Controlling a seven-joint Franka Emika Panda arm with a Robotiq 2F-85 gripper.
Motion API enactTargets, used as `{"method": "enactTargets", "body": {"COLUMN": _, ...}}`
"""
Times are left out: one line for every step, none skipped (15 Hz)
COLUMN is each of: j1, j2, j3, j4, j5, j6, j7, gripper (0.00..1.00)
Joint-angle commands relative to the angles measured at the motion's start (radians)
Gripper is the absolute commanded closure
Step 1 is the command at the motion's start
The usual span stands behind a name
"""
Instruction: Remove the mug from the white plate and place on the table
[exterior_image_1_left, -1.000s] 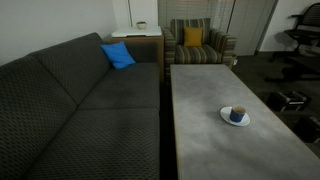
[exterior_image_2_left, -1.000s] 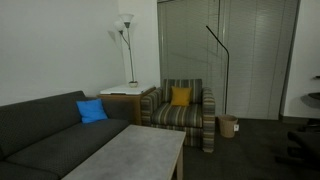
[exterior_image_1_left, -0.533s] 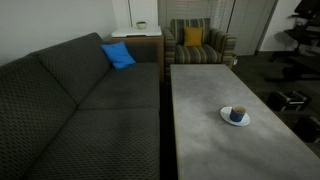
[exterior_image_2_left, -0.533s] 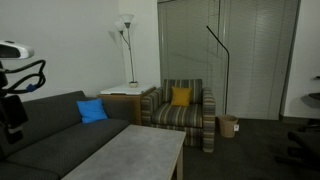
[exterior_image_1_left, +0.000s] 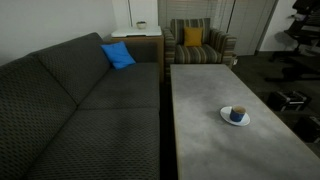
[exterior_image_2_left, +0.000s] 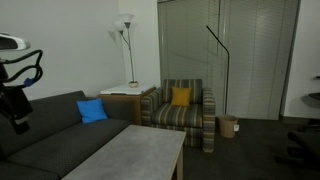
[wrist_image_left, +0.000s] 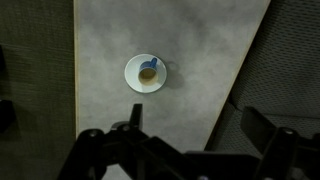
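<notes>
The dark blue mug (exterior_image_1_left: 238, 113) stands upright on the white plate (exterior_image_1_left: 228, 118) near the right side of the grey table (exterior_image_1_left: 210, 150). The wrist view looks straight down from high above on the mug (wrist_image_left: 148, 71) and the plate (wrist_image_left: 133, 78). My gripper (wrist_image_left: 198, 128) shows there as two dark fingers spread wide at the bottom of the frame, open and empty, far above the table (wrist_image_left: 190, 40). The arm (exterior_image_2_left: 15, 85) shows at the edge of an exterior view, above the sofa. The mug is out of that view.
A dark sofa (exterior_image_1_left: 80, 110) runs along the table's long side, with a blue cushion (exterior_image_1_left: 118, 55) on it. A striped armchair (exterior_image_1_left: 200, 45) with a yellow cushion stands past the table's far end. A wooden side table (exterior_image_1_left: 138, 35) and a floor lamp (exterior_image_2_left: 125, 40) stand in the corner.
The arm has come into an exterior view at its edge and shifted slightly since half a second ago. The mug and plate have not moved.
</notes>
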Motion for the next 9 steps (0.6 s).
{"method": "enactTargets", "body": {"j1": -0.033, "j2": 0.125, "j3": 0.012, "j4": 0.089, "j5": 0.017, "j6": 0.019, "j7": -0.056, "gripper": 0.00}}
{"method": "enactTargets", "body": {"j1": -0.040, "j2": 0.172, "j3": 0.015, "j4": 0.123, "j5": 0.019, "j6": 0.021, "j7": -0.070, "gripper": 0.00}}
{"method": "enactTargets", "body": {"j1": -0.050, "j2": 0.213, "j3": 0.019, "j4": 0.156, "j5": 0.026, "j6": 0.016, "j7": -0.083, "gripper": 0.00}}
{"method": "enactTargets", "body": {"j1": -0.056, "j2": 0.260, "j3": 0.022, "j4": 0.194, "j5": 0.027, "j6": 0.010, "j7": -0.091, "gripper": 0.00}}
{"method": "enactTargets", "body": {"j1": -0.063, "j2": 0.311, "j3": 0.024, "j4": 0.234, "j5": 0.026, "j6": 0.012, "j7": -0.097, "gripper": 0.00}}
{"method": "enactTargets", "body": {"j1": -0.071, "j2": 0.353, "j3": 0.028, "j4": 0.274, "j5": 0.026, "j6": -0.001, "j7": -0.101, "gripper": 0.00}}
{"method": "enactTargets", "body": {"j1": -0.075, "j2": 0.403, "j3": 0.027, "j4": 0.316, "j5": 0.020, "j6": 0.000, "j7": -0.103, "gripper": 0.00}}
{"method": "enactTargets", "body": {"j1": -0.077, "j2": 0.444, "j3": 0.027, "j4": 0.354, "j5": 0.015, "j6": -0.009, "j7": -0.102, "gripper": 0.00}}
{"method": "enactTargets", "body": {"j1": -0.078, "j2": 0.486, "j3": 0.028, "j4": 0.390, "j5": 0.013, "j6": -0.007, "j7": -0.100, "gripper": 0.00}}
